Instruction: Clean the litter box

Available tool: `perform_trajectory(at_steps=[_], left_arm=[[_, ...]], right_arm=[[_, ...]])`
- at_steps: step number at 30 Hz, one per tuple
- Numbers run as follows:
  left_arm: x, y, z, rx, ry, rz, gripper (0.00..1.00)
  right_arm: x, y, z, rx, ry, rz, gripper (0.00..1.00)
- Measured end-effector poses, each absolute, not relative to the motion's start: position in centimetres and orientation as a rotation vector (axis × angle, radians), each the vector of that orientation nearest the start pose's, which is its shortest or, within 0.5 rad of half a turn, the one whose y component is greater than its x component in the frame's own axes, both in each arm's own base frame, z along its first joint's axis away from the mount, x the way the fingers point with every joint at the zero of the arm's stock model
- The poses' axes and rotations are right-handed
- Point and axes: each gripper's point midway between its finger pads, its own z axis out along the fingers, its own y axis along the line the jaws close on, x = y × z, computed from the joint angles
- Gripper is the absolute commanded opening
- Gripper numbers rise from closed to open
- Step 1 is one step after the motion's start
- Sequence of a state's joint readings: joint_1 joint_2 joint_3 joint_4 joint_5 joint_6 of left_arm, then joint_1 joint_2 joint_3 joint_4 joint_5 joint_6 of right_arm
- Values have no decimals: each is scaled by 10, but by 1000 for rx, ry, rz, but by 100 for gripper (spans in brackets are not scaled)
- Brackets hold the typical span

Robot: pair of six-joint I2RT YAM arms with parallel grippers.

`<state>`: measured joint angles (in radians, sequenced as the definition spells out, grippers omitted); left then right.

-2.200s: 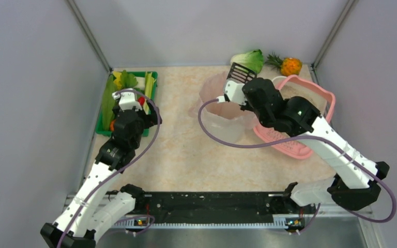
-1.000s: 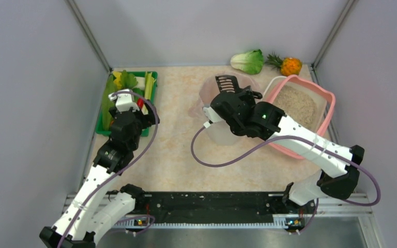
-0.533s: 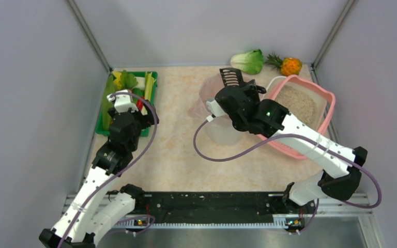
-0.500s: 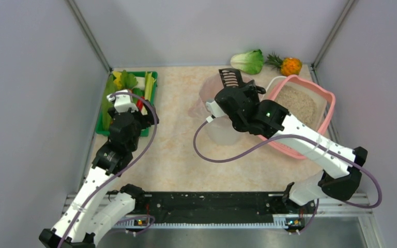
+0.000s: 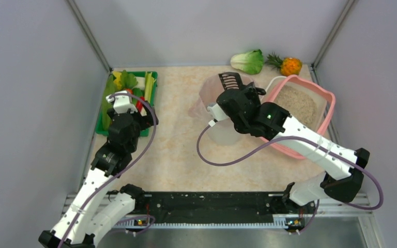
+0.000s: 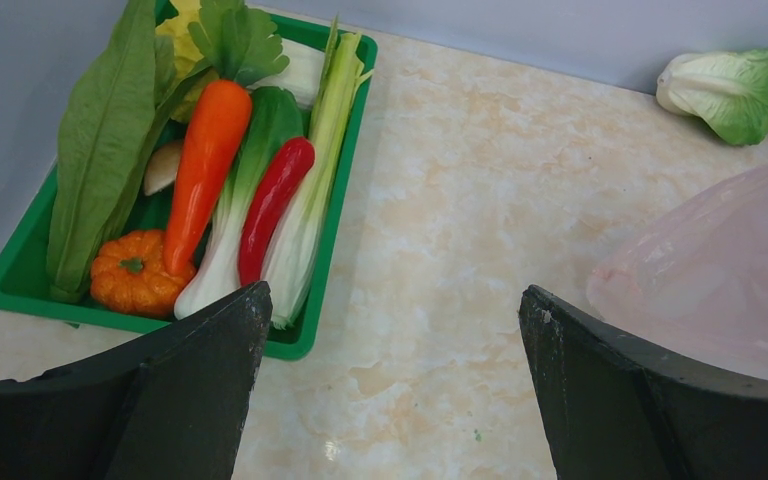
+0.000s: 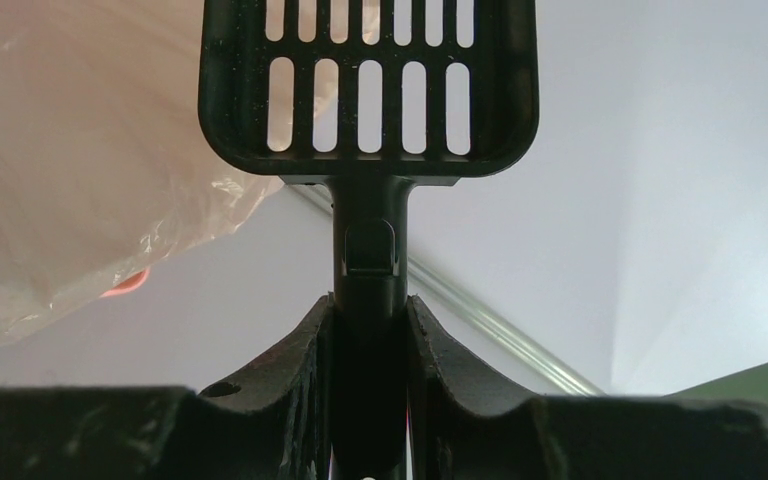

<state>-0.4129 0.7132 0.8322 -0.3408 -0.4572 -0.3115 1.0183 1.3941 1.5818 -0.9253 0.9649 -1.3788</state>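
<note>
Right gripper (image 5: 233,95) was clamped shut on the handle of the black slotted scoop (image 5: 229,81), scoop head over the white bin with pink liner (image 5: 207,96) and pointing 10 o'clock in the top view. Litter box (image 5: 313,86) sat back right on the tabletop (image 5: 176,150), 3 o'clock from the scoop, just beside the bin, long axis roughly 1 to 7 o'clock. Right arm clearly nearer. Left gripper (image 6: 395,296) gaped wide, empty, by the green tray (image 6: 295,348) at 9 o'clock, well apart from the box
</note>
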Motion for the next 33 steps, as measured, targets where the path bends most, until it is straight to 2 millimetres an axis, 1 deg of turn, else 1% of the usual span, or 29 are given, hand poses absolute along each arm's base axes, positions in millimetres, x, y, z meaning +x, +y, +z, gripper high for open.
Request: perform_trajectory(at_steps=[2, 5, 7, 10, 18, 21, 27, 30, 33], left_arm=[[281, -51, 284, -236, 1755, -114, 99], [280, -50, 284, -237, 1754, -113, 99], [279, -49, 286, -239, 1750, -114, 99], [278, -49, 287, -241, 1747, -115, 99], [278, -49, 286, -240, 1748, -115, 99], [278, -49, 286, -240, 1748, -116, 99], [278, -50, 286, -239, 1748, -122, 99], [278, -51, 286, -235, 1750, -127, 99], [278, -52, 286, -231, 1753, -132, 99]], right_arm=[[301, 169, 379, -1838, 1261, -1292, 0], [303, 164, 386, -1791, 1274, -1289, 0], [301, 160, 392, -1747, 1282, -1278, 0], [297, 154, 397, -1694, 1299, -1246, 0], [289, 147, 401, -1526, 1396, -1069, 0], [288, 143, 407, -1426, 1459, -981, 0], [283, 132, 425, -1183, 1575, -783, 0], [281, 124, 429, -1063, 1633, -684, 0], [281, 111, 430, -938, 1697, -609, 0]])
